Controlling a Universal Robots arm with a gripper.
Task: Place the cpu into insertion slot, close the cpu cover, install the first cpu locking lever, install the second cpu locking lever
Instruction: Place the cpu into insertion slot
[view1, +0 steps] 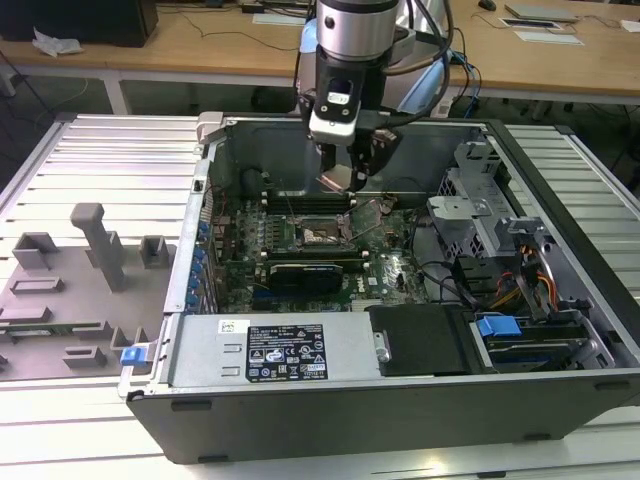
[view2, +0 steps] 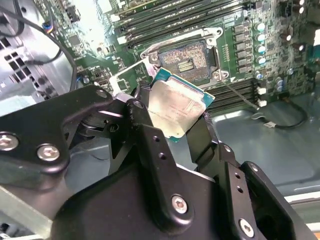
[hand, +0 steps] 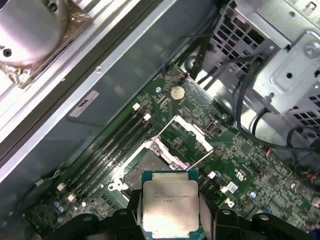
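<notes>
The jaws gripped the cpu (hand: 170, 205) by two opposite edges, and in the second wrist view their black links hid its lower corner. It hung over the motherboard (hand: 250, 165), clear of the slot (view2: 185, 57), whose near edge it covered in the first wrist view. The cover (hand: 194, 133) stood swung open beside the slot, and in the exterior view the chip was hard to make out under the wrist.
</notes>
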